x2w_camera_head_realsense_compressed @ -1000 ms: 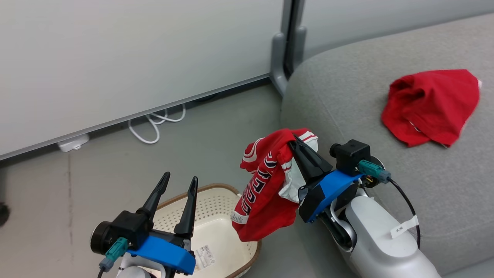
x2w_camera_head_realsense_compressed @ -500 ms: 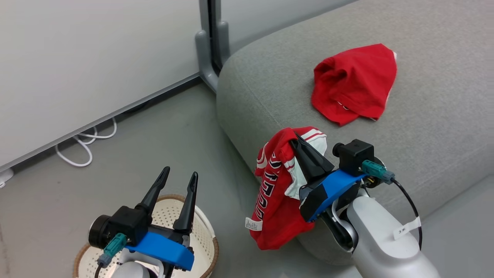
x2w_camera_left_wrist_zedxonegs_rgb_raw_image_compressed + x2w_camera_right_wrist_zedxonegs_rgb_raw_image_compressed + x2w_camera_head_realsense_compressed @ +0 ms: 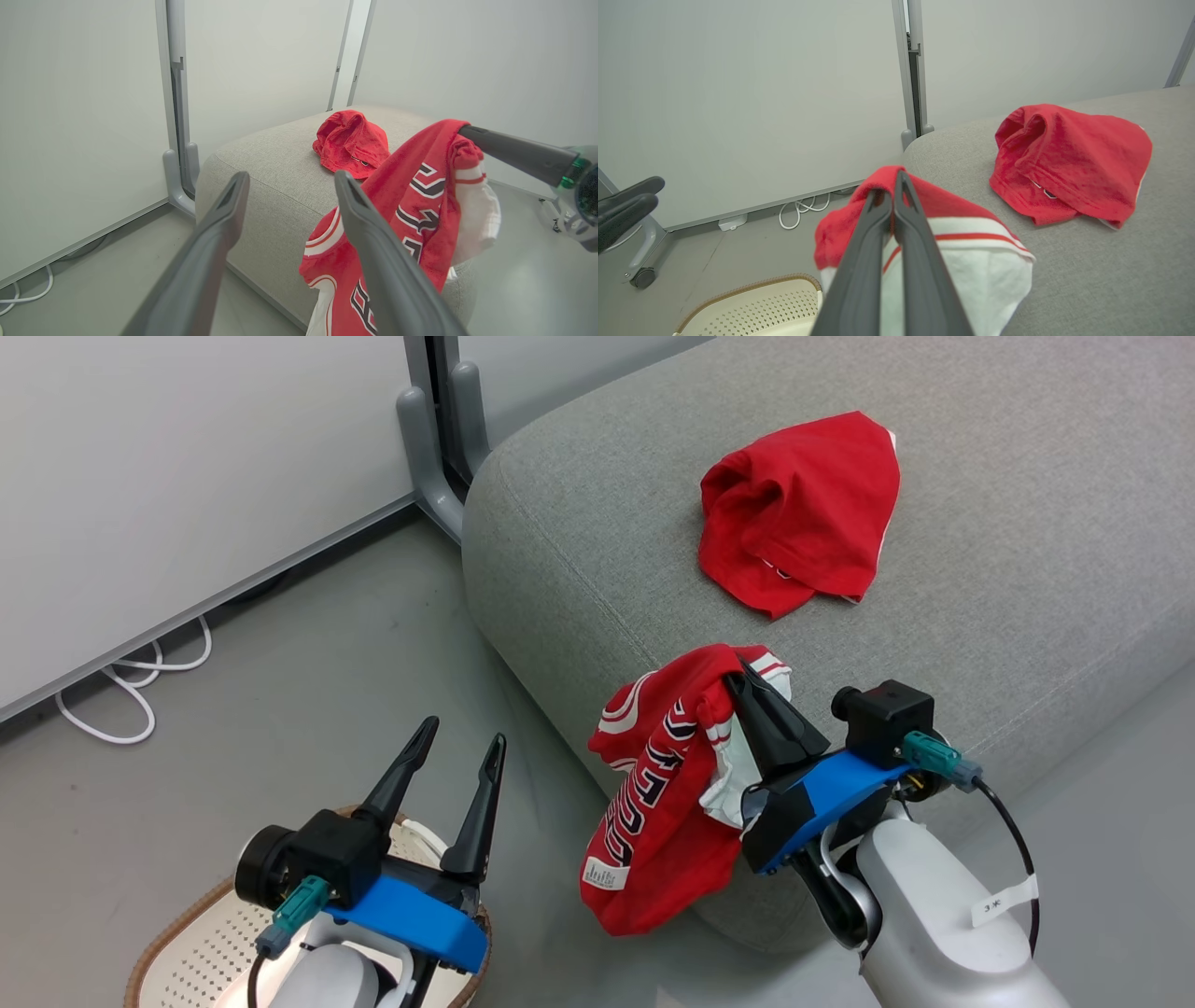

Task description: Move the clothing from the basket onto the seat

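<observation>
My right end effector (image 3: 742, 677) is pinched shut on the jersey (image 3: 653, 821), which hangs at the seat's (image 3: 1027, 569) near edge. The plain red garment (image 3: 803, 513) sits mid-cushion with plenty of bare grey around it. My left end effector (image 3: 465, 730) is spread wide and empty above the basket (image 3: 177, 933).

wall (image 3: 140, 476): pale panels; floor (image 3: 308, 691): grey; cable (image 3: 149, 667): white, looped; post (image 3: 417, 448): grey

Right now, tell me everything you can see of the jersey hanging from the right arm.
The jersey is red fabric with black, white-edged lettering, red-and-white striped trim and a white panel. A small white tag sits near its lower hem. It hangs bunched, pinched at its top fold by the shut right tool, draping before the seat; whether they touch is unclear.
</observation>
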{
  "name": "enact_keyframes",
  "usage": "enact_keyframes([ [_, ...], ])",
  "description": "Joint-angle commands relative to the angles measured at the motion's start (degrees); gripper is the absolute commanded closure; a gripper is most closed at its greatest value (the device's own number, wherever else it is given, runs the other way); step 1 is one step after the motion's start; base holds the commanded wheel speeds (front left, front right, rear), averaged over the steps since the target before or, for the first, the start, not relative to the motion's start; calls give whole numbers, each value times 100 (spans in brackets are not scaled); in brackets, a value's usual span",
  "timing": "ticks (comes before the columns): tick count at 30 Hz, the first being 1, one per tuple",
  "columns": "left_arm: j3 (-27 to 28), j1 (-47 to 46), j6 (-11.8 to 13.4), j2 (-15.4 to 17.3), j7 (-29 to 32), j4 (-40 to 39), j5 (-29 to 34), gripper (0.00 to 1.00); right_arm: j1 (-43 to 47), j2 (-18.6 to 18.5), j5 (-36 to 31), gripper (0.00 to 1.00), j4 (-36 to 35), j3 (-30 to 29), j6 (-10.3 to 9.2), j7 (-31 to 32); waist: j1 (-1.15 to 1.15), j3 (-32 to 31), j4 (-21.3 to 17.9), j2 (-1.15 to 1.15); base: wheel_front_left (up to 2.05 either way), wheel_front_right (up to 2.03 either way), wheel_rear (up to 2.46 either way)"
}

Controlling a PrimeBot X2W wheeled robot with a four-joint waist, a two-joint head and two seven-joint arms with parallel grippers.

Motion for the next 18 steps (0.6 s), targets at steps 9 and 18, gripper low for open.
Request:
enact_keyframes([
  [9, 160, -43, -7, 153, -15, -151, 123, 0, -693, 9, 143, 100, -215, -566, 1, -28, 0, 268, -24, 0, 0, 0, 0],
  [18, 63, -340, -7, 324, -15, -444, 284, 0, -2511, -186, -814, 100, -10, -2225, 1, 88, 0, 957, 203, 0, 0, 0, 0],
])
